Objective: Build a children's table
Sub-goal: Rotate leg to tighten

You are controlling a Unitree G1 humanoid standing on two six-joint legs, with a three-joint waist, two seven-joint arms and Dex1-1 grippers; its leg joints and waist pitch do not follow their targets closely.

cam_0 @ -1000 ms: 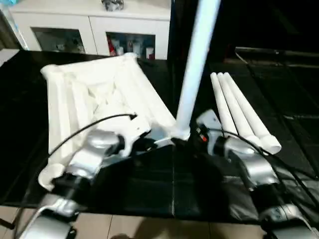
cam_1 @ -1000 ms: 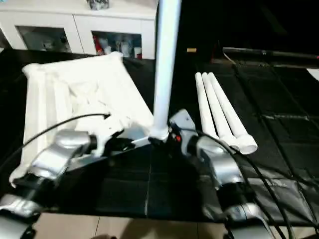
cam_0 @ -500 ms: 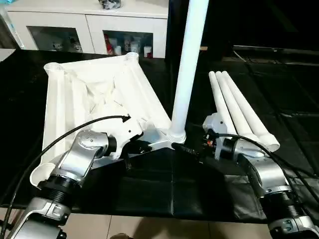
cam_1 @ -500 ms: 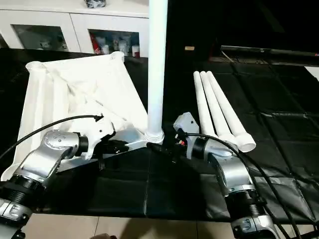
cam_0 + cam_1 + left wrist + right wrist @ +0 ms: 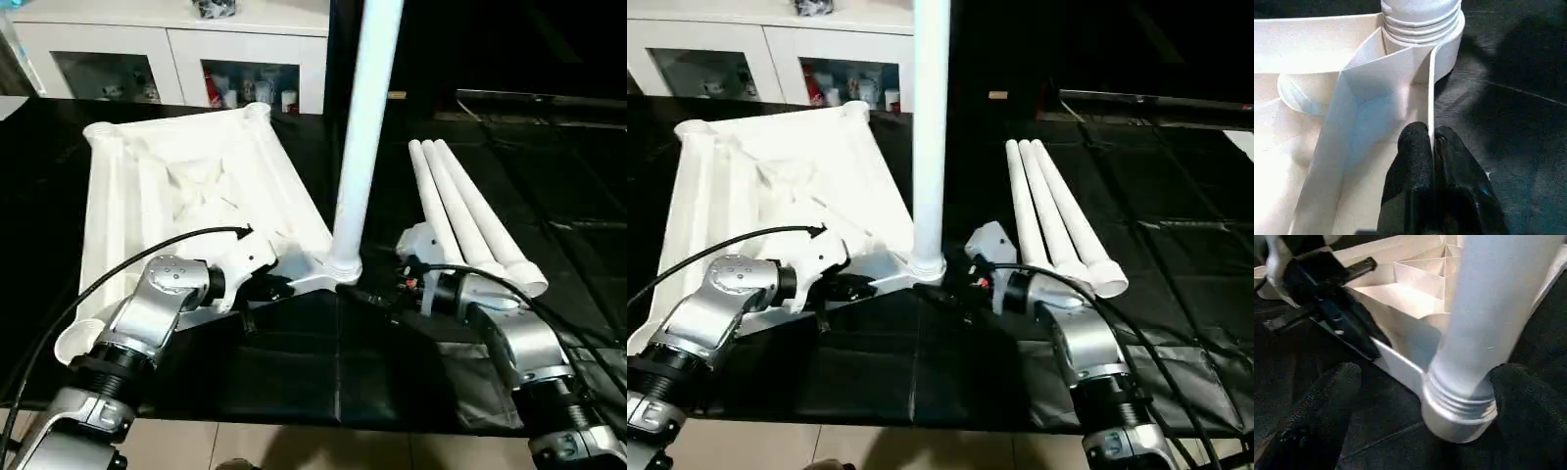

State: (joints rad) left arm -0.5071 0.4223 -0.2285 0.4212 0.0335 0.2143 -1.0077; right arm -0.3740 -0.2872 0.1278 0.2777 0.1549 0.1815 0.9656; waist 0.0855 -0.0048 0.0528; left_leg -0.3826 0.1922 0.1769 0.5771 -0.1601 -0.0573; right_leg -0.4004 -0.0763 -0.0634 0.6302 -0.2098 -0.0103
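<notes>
The children's table top point(image 5: 186, 186) lies upside down on the black surface, ribbed underside up. One white leg point(image 5: 364, 117) stands upright in the near right corner socket point(image 5: 343, 266). In the left wrist view, my left gripper point(image 5: 1429, 139) is shut on the thin frame wall point(image 5: 1431, 88) just short of that socket. My right gripper point(image 5: 1444, 391) is open. One finger point(image 5: 1327, 396) stands on either side of the leg's threaded base point(image 5: 1459, 406), apart from it. Three loose legs point(image 5: 470, 215) lie side by side to the right.
A white glass-door cabinet point(image 5: 176, 49) stands behind the black surface. That surface's front edge point(image 5: 333, 423) runs just below my forearms, with tiled floor beyond. Black cables loop over both of my arms.
The camera has shifted and steadied. My left gripper keeps its grip on the frame wall, and the right one stays open around the leg's base.
</notes>
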